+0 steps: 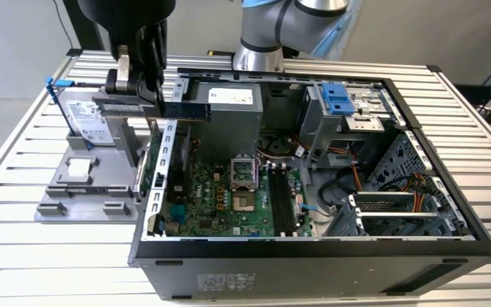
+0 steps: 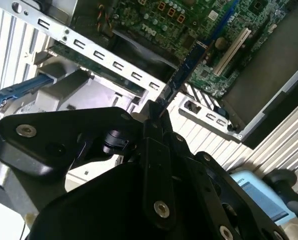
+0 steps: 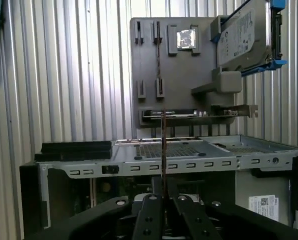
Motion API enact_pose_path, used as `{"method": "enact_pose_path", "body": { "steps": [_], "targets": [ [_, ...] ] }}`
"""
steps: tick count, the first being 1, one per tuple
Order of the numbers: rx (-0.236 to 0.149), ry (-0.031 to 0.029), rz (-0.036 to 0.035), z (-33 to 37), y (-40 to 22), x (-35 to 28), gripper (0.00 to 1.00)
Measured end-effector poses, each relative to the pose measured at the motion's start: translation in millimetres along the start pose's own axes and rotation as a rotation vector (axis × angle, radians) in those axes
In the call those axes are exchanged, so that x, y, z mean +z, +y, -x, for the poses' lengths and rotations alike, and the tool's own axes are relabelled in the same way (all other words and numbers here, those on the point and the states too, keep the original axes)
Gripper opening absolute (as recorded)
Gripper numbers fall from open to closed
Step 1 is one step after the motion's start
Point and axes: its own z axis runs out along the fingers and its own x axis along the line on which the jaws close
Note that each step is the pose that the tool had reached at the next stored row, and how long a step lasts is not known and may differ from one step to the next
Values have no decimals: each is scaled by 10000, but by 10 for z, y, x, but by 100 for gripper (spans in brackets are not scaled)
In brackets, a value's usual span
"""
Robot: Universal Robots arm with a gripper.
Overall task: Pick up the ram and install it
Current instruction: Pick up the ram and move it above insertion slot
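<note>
In the exterior view, the gripper (image 1: 154, 100) holds the ram (image 1: 190, 111) up over the edge of the open computer (image 1: 314, 256). In the second wrist view, the fingers (image 2: 156, 150) pinch its middle. In the first wrist view, the ram (image 3: 163, 145) looks like a thin line.

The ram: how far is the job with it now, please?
Done: the ram is off the grey holder and raised. In hand: the tool is shut on the middle of it, holding it above a side wall of the open computer case. Left: it is not yet in the black motherboard slots.
</note>
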Motion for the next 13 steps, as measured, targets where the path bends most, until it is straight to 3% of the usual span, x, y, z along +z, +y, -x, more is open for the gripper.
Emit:
{"method": "enact_pose_path", "body": {
  "steps": [6,13],
  "targets": [
    [2,8,0,8,-125,-1,0],
    [2,8,0,9,-145,0,0]
  ]
}}
